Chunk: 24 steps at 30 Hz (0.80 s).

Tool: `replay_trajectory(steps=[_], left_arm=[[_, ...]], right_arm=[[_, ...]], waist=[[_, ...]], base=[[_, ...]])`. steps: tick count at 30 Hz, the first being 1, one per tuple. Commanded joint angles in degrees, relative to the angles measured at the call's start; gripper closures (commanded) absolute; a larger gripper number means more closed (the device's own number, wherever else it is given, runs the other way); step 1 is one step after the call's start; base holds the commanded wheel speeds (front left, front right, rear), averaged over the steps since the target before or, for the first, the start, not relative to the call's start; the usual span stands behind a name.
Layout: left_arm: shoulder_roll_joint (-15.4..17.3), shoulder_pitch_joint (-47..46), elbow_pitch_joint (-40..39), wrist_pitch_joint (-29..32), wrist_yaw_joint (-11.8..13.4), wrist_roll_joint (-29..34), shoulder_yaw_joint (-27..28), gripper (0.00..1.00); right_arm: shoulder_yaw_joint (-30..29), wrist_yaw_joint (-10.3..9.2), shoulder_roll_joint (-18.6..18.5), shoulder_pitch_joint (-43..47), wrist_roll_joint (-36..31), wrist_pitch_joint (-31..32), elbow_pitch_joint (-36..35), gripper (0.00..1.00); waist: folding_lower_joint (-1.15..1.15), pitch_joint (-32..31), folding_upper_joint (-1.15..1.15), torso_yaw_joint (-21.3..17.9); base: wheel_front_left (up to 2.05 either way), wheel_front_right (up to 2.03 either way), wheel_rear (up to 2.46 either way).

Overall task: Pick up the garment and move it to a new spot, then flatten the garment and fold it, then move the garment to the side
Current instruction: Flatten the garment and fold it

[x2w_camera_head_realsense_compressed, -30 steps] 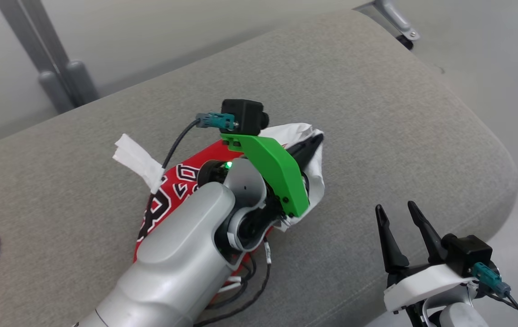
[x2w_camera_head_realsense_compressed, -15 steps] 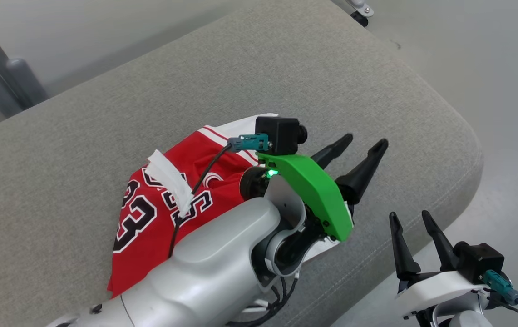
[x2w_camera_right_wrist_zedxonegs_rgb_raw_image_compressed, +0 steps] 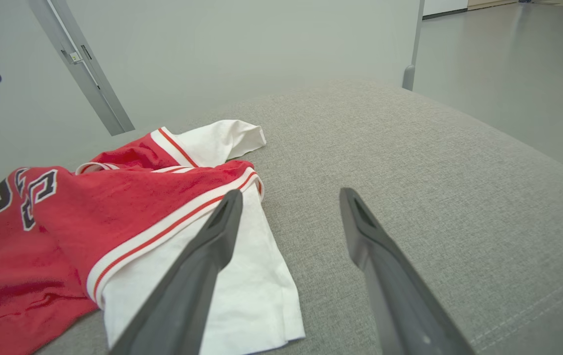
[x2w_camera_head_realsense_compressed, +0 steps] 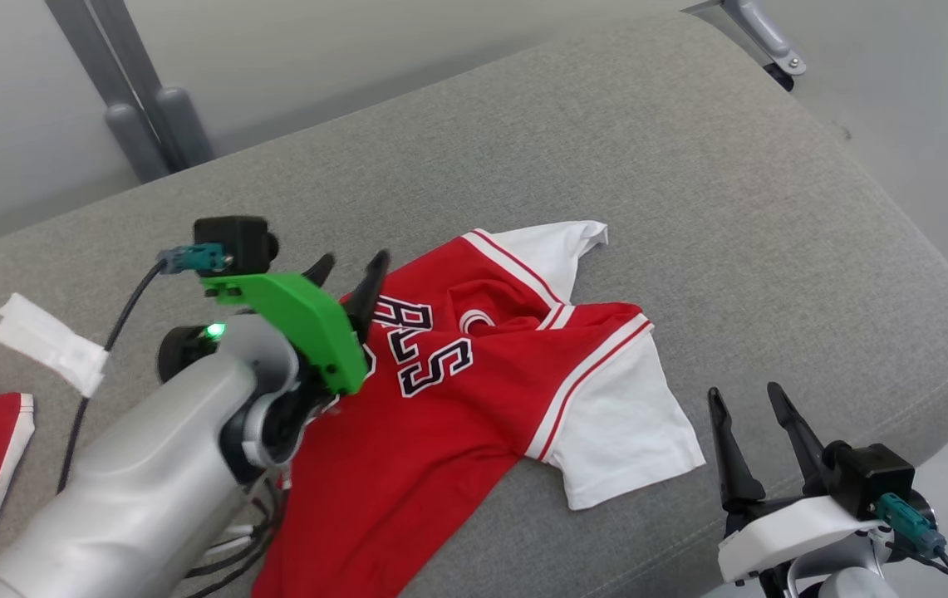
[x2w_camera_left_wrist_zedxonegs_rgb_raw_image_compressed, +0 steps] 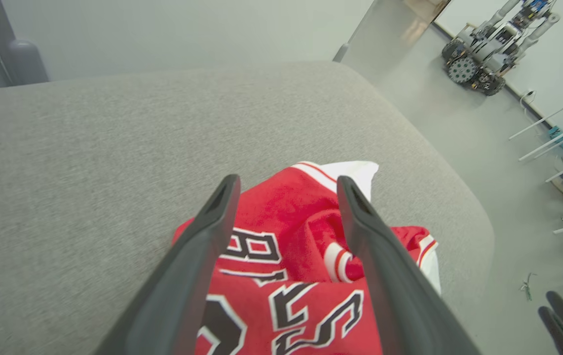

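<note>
Hovering by the red garment (x2w_camera_head_realsense_compressed: 474, 390) on the grey cushion (x2w_camera_head_realsense_compressed: 690, 166), left gripper (x2w_camera_head_realsense_compressed: 353, 259) and right gripper (x2w_camera_head_realsense_compressed: 746, 390) are showing released, empty fingers (x2w_camera_head_realsense_compressed: 370, 282).

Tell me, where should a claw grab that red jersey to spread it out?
Probably the near white sleeve of the jersey, at its open hem, coming from the right with the right claw: the sleeve lies flat and sticks out toward that open claw.

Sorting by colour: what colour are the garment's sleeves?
White sleeves, red-striped trim; clearest in right wrist view.
</note>
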Motion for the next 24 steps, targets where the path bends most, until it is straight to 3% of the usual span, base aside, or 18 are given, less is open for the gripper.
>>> replay_trajectory(steps=[1, 10, 15, 16, 20, 24], left_arm=[[1.4, 1.0, 1.6, 1.3, -0.6, -0.5, -0.4, 0.0], [4.9, 4.8, 6.9, 11.2, -7.2, -4.8, -2.9, 0.0], [4.9, 6.4, 7.1, 14.8, -8.7, -4.3, -5.7, 0.0], [4.6, 6.5, 7.4, 14.0, -8.7, -4.6, -5.2, 1.0], [3.6, 4.5, 8.1, 10.3, -8.5, -4.5, -2.8, 1.0], [2.6, 0.7, 10.8, 2.9, -5.8, -2.1, 0.3, 1.0]], right_arm=[[0.2, 0.03, 0.0, -0.3, -0.3, -0.2, -0.1, 0.0], [-0.4, 0.03, 0.0, -0.3, -0.5, -0.2, -0.3, 0.0], [-0.3, 0.03, 0.0, -0.3, 0.1, -0.2, -0.1, 0.0], [-0.1, 0.03, 0.0, -0.6, 0.3, -0.2, 0.0, 0.0], [0.4, 0.02, 0.0, -1.3, 1.0, -0.2, -0.1, 0.0], [0.3, 0.03, 0.0, -1.7, 1.3, -0.2, -0.2, 0.0]], waist=[[0.0, 0.3, 0.0, 0.6], [0.0, 2.7, 0.0, -0.3], [0.0, 3.5, 0.0, -0.1], [0.0, 3.6, 0.0, -0.1], [0.0, 3.8, 0.0, -0.1], [0.0, 4.1, 0.0, 0.1]], base=[[0.0, 0.0, 0.0], [0.0, 0.0, 0.0], [0.0, 0.0, 0.0], [0.0, 0.0, 0.0], [0.0, 0.0, 0.0], [0.0, 0.0, 0.0]])
